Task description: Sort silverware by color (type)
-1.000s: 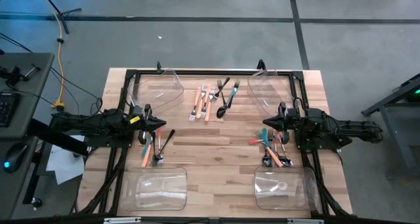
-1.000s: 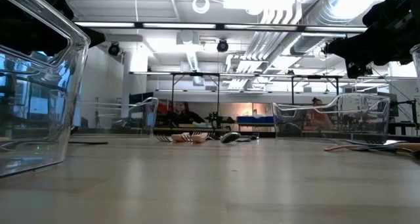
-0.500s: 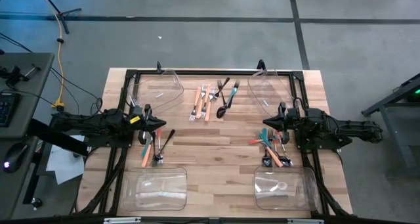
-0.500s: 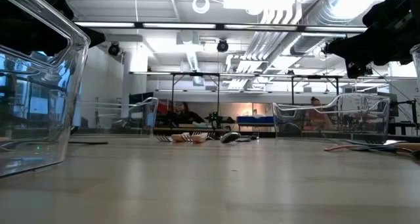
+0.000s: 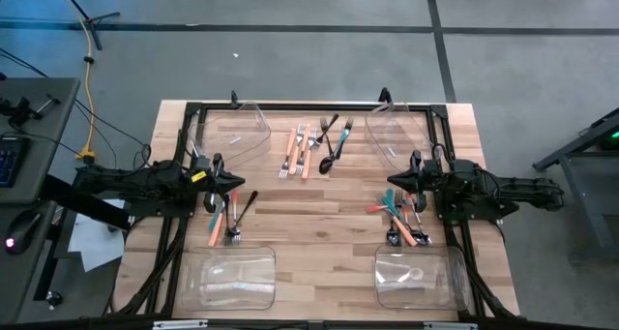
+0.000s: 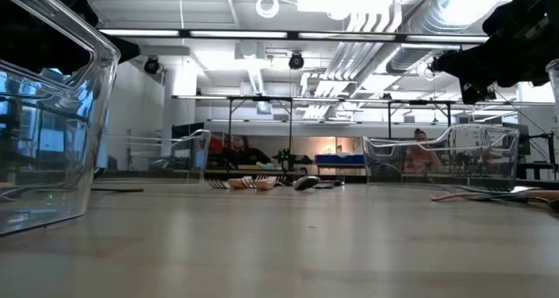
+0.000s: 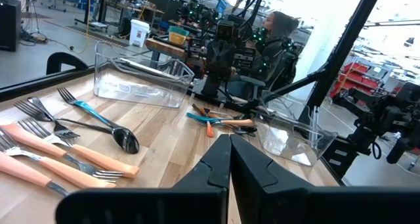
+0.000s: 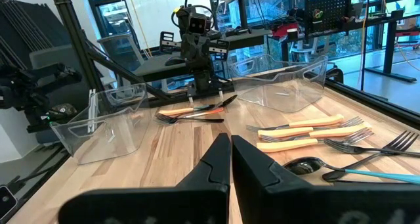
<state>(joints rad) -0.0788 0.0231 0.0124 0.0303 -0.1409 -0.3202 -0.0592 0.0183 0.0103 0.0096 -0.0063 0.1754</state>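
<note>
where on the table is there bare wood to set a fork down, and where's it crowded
Bare wood runs down the table centre, between the left gripper and right gripper, and on between the two near bins. Crowded: the far-centre pile, the cluster by the left gripper, and the cluster by the right gripper.

Centre of table is bare wood, open lane between arms. Clear bins occupy all four corners (walls upright); silverware clutters the far middle.
</note>
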